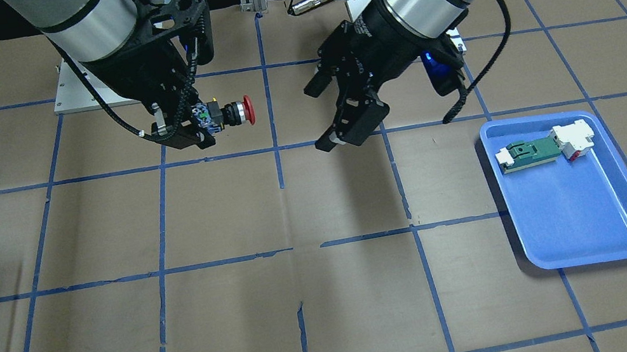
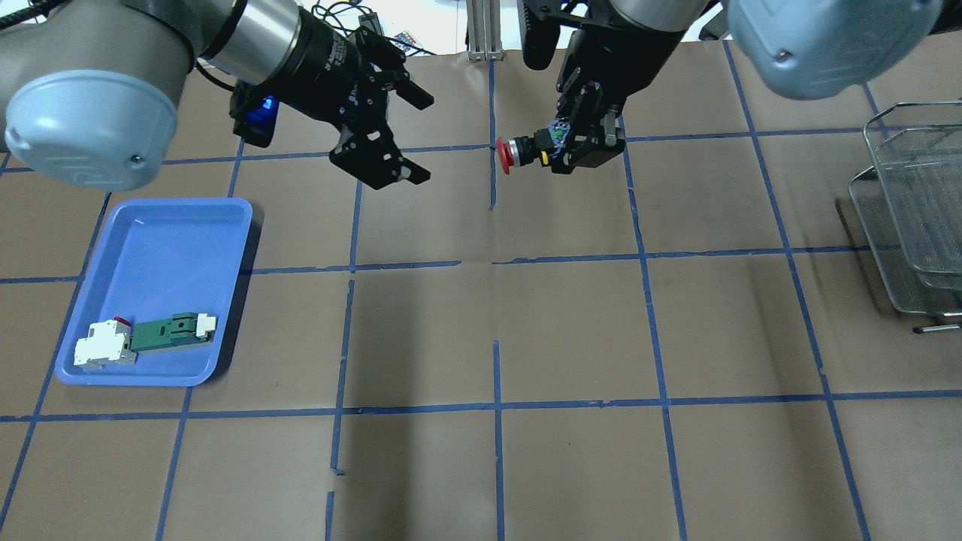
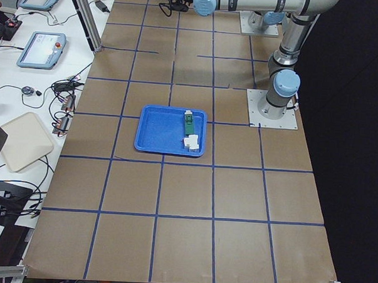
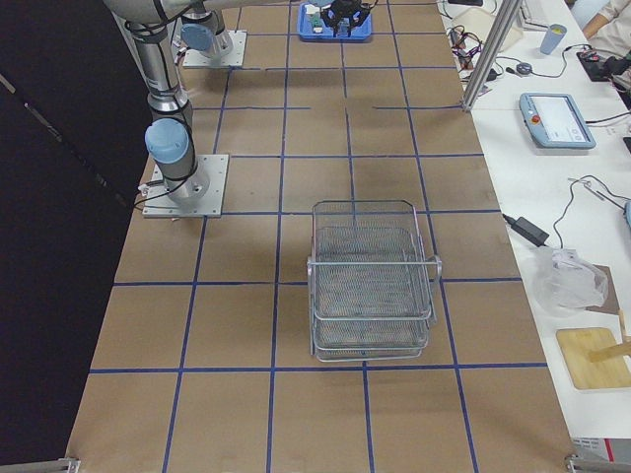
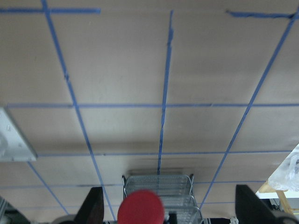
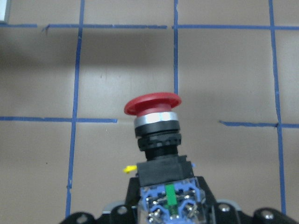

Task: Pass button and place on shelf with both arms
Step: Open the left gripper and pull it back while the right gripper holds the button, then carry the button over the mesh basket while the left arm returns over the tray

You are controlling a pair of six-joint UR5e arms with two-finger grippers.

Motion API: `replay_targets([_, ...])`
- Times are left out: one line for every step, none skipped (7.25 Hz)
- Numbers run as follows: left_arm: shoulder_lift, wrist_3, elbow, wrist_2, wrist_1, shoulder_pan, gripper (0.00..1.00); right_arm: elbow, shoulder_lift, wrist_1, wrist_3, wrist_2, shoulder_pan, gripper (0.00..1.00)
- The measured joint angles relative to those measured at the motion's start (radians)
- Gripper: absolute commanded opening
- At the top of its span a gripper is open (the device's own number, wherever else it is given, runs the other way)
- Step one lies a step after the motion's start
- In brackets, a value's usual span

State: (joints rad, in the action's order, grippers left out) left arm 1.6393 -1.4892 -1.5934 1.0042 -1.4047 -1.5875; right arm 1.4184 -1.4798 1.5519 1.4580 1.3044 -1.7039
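Above the middle of the brown, blue-taped worktop [image 2: 571,330], my right arm [image 2: 631,45] points steeply down. Its jaws are clamped on the contact block of the red mushroom-headed push-button [image 2: 526,148], which is held level and clear of the surface, its red head facing the left arm [image 2: 270,37]. That arm leans in low with its wrist angled toward the button; its jaws are spread wide, near the head but apart from it. Well away, at the robot's right end, stands the silver wire-mesh tiered shelf [image 2: 909,210].
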Motion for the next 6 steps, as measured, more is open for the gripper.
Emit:
replay_targets([-0.001,0.212,0.001,0.110,-0.048,0.048,1.00,0.003,-0.021,-0.014,0.039,0.048,0.041,0.02])
replay_targets([-0.006,0.426,0.001,0.218,-0.092,0.086,1.00,0.004,-0.036,-0.035,0.121,0.084,0.102,0.02])
replay_targets([-0.018,0.619,0.002,0.335,-0.131,0.111,1.00,0.005,-0.054,-0.067,0.199,0.100,0.180,0.02])
replay_targets([-0.034,0.792,0.004,0.424,-0.154,0.120,1.00,0.005,-0.069,-0.108,0.266,0.106,0.271,0.02])
replay_targets([-0.059,0.988,0.003,0.466,-0.166,0.121,1.00,0.005,-0.074,-0.151,0.374,0.109,0.384,0.07])
replay_targets([-0.089,1.147,-0.004,0.492,-0.174,0.120,1.00,0.006,-0.070,-0.183,0.497,0.107,0.514,0.07])
